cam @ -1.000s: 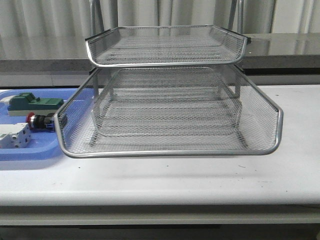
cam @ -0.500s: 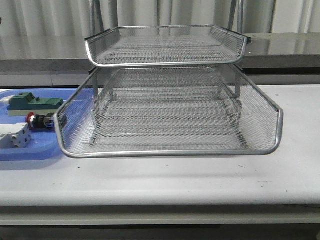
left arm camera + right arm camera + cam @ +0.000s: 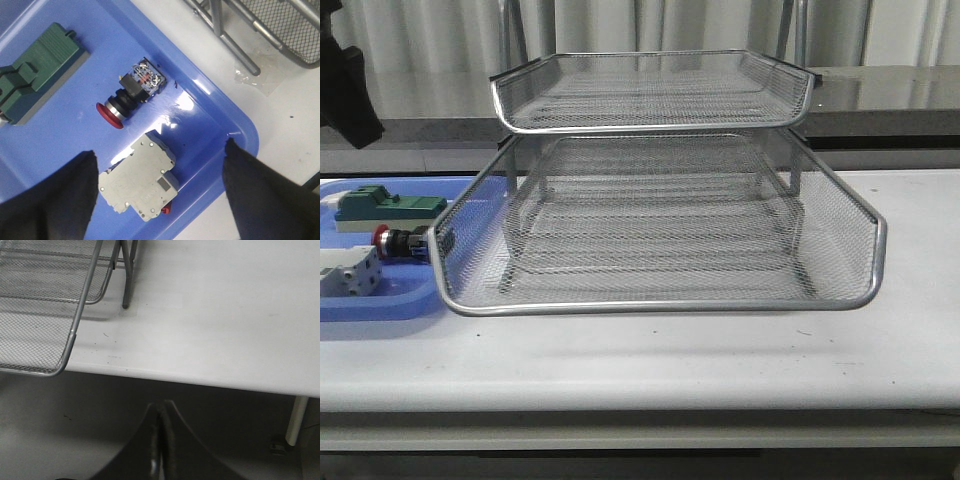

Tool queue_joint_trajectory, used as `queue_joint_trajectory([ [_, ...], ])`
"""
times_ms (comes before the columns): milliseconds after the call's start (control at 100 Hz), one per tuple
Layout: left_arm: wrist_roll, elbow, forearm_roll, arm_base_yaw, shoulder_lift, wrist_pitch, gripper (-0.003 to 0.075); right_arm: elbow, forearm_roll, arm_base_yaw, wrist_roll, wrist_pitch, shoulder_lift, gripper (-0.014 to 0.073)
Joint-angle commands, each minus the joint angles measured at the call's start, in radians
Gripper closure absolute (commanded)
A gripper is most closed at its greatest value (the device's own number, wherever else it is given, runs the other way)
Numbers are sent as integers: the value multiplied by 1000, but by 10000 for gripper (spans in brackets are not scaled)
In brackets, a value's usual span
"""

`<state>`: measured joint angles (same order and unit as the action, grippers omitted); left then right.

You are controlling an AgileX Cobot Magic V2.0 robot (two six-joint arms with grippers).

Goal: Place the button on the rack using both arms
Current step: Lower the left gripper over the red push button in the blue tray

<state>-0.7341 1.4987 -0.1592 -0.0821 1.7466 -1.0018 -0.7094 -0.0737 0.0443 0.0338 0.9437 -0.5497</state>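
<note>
The button (image 3: pixel 395 243), red-headed with a black body, lies on its side in the blue tray (image 3: pixel 380 300), left of the silver wire-mesh rack (image 3: pixel 650 200). In the left wrist view the button (image 3: pixel 131 95) lies just beyond my open left gripper (image 3: pixel 160 150), whose dark fingers (image 3: pixel 60 195) straddle a white block (image 3: pixel 140 182) from above. A dark part of the left arm (image 3: pixel 345 85) shows at the top left of the front view. My right gripper (image 3: pixel 161 407) is shut on nothing, held off the table's front edge near the rack's corner (image 3: pixel 45 315).
A green block (image 3: pixel 385 207) lies in the tray behind the button, and the white block (image 3: pixel 348 272) in front of it. The rack's lower tier overhangs the tray's right edge. A table leg (image 3: pixel 295 420) shows below the white tabletop (image 3: pixel 225 315).
The left arm has come into the front view at the top left. The button, the blocks and the rack have not moved.
</note>
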Motion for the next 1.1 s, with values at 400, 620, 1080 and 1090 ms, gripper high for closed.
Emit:
queue_joint_trajectory([
  [400, -10, 33, -83, 4, -34, 90, 187, -36, -1, -4, 0, -57, -3, 663],
  [620, -146, 34, -83, 4, -17, 140, 187, -36, -1, -4, 0, -57, -3, 663],
  [1080, -242, 248, -72, 4, 251, 13, 187, -36, -1, -4, 0, -57, -3, 663],
  [1090, -241, 260, -72, 4, 255, 9, 187, -36, -1, -4, 0, -57, -3, 663],
])
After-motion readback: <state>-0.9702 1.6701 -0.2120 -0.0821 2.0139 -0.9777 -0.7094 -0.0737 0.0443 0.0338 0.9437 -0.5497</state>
